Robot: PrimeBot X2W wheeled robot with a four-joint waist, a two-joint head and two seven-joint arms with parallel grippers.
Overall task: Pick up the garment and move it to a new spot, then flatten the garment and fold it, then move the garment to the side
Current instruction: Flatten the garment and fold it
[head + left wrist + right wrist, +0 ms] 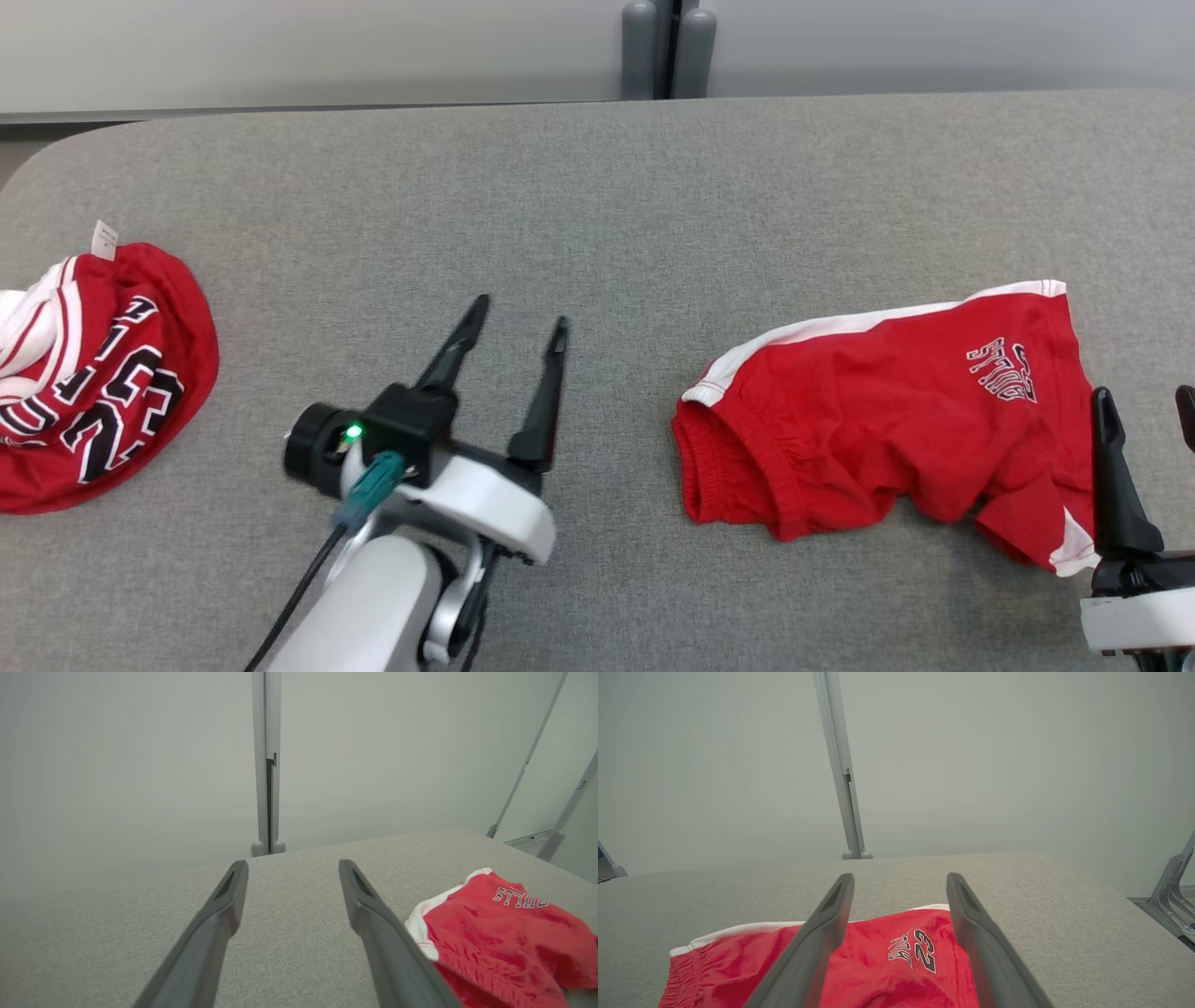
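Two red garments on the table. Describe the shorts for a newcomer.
On the grey table, look to the robot's right, by the right gripper. The red shorts lie spread there, with gathered waistband and white side stripe; the red jersey at far left is bunched, with big black numerals.

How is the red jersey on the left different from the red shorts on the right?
The jersey is bunched in a heap; the shorts lie spread out. The jersey shows big black numbers; the shorts only small lettering. The shorts lie beside the right gripper; the jersey sits far left, alone. Both are red with white trim, on the grey table.
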